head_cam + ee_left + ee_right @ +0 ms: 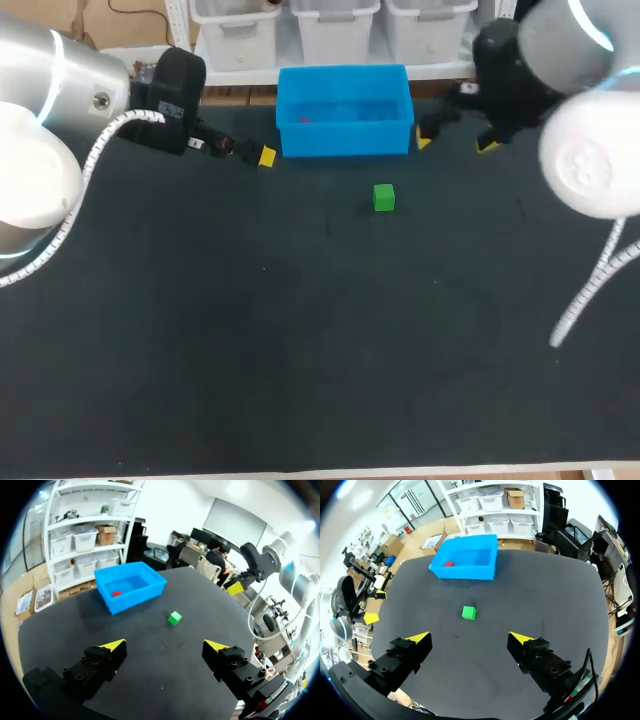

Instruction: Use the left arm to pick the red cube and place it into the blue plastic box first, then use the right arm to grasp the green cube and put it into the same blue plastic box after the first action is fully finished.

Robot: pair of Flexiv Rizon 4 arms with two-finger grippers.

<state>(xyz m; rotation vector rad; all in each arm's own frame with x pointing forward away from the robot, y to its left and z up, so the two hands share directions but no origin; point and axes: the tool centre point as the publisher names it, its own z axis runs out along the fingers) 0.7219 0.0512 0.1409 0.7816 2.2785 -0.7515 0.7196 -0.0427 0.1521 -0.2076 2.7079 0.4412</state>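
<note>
A dark table [300, 350] carries a blue plastic box [345, 140] near its far edge. The red cube [116, 594] lies inside the box, and the green cube [384, 197] sits on the table near the box's front wall, apart from it. The left hand [165, 645] is beside the box's left end and the right hand [469, 638] beside its right end. Both have their fingers spread wide and grip nothing.

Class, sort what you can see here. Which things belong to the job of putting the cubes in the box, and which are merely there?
Belong to the job:
- red cube, lying inside the box
- blue plastic box
- green cube, on the table in front of the box
- left gripper, open
- right gripper, open

Merely there:
- black table, which only carries the rest
</note>
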